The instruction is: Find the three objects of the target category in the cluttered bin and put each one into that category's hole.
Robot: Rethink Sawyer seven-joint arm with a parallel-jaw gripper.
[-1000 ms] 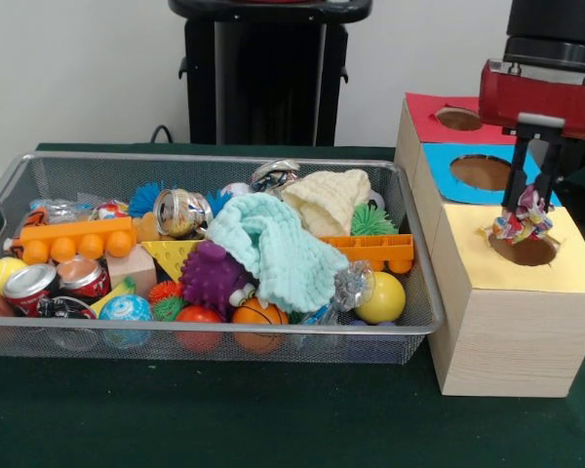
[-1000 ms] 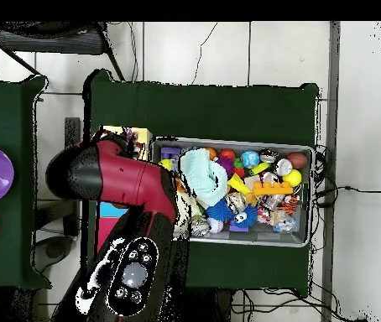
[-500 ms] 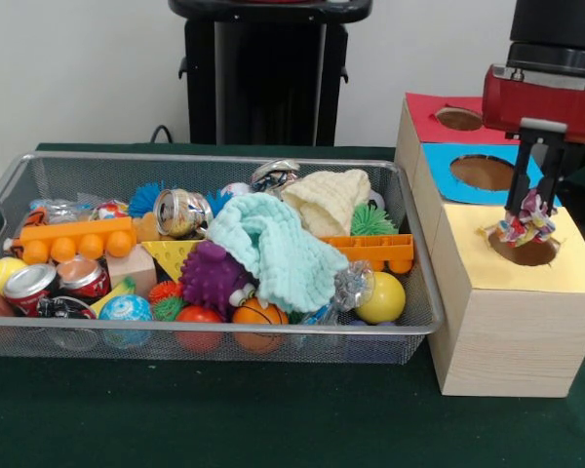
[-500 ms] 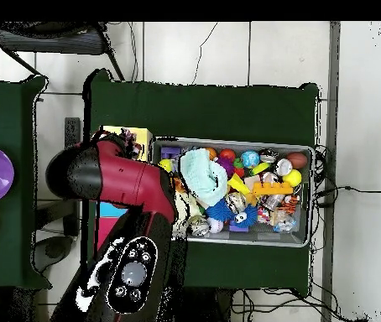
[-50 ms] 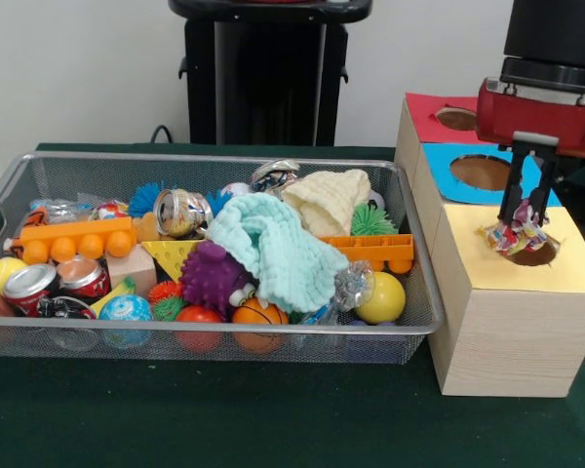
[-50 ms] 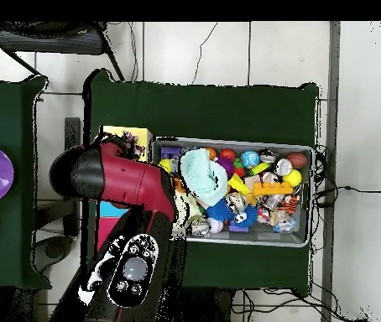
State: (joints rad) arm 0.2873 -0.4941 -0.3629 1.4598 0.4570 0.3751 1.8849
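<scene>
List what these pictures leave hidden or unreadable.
1. Overhead view: the red arm covers the blue and red holes.
2. Front view: the yellow hole's inside is blocked by the multicoloured bundle held in the pincer.
3. Front view: the mint cloth hides items beneath it.

Below the jaws, the lower part of the crumpled colourful wrapper (image 5: 520, 234) is in sight over the yellow box's hole (image 5: 534, 255). In the overhead view the red arm (image 6: 127, 180) covers the jaws and most of the boxes (image 6: 135, 137).
</scene>
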